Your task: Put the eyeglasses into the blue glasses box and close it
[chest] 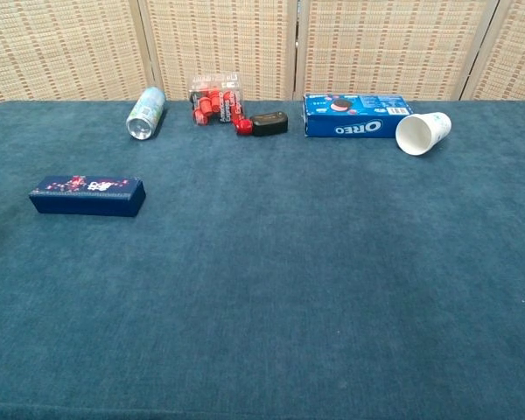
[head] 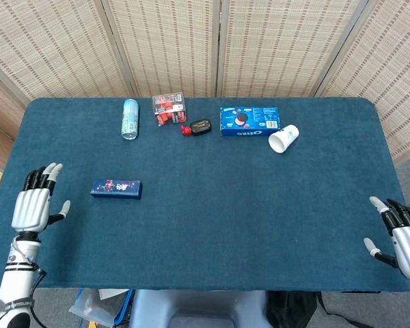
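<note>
Nearest the camera, the left robot hand [head: 33, 205] hangs at the near-left edge of the blue carpeted tabletop [head: 212, 225] with its fingers spread and nothing in them, while the right robot hand [head: 403, 236] sits off the near-right corner, likewise splayed and empty; neither shows in the chest view. Just to the right of the left robot hand, and apart from it, the closed dark-blue rectangular glasses box [head: 116, 188] with small red and white print on its lid lies flat on the left part of the tabletop, its long side running left to right; the eyeglasses themselves cannot be seen. Well beyond, along the far edge, a row of things stretches from left to right: a light-blue drinks can [head: 130, 118] lying on its side, a clear plastic case of red items [head: 169, 108], a small black object with a red piece [head: 199, 126] beside it, a blue Oreo biscuit carton [head: 250, 119], and a white paper cup [head: 283, 139] tipped on its side. Behind the tabletop stands a woven folding screen [head: 212, 41].
</note>
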Robot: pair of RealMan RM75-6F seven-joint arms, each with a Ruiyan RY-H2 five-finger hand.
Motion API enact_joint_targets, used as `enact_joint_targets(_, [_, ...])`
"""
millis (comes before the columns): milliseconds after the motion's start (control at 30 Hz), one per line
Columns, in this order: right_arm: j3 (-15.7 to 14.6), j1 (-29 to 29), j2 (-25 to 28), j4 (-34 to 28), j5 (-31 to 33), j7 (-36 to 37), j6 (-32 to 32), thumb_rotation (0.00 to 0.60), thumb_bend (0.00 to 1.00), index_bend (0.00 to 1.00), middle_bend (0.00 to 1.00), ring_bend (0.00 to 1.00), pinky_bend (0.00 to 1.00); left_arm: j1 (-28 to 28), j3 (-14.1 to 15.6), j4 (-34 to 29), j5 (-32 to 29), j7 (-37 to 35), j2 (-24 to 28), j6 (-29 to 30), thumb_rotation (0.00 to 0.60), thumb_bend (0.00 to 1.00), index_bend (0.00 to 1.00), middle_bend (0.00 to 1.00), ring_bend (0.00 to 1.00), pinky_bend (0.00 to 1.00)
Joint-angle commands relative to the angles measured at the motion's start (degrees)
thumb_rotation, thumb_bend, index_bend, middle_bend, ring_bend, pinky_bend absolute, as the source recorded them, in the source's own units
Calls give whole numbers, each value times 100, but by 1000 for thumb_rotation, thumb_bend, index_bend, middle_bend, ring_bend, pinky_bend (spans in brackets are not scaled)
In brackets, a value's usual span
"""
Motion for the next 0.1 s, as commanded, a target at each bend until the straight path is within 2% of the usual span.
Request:
enact_joint_targets(33, [-11, 20, -2, -6, -23, -6, -12, 600, 276, 71, 187, 100, 153, 367, 136, -227, 321, -162, 125, 417, 600, 353, 57, 0, 0, 0])
enact_joint_targets(100, [-13, 26, -14, -7, -23, -9, -12, 600, 275, 71, 187, 101, 153, 493, 187, -290, 464, -171, 146, 546, 600, 353, 58, 0, 0, 0])
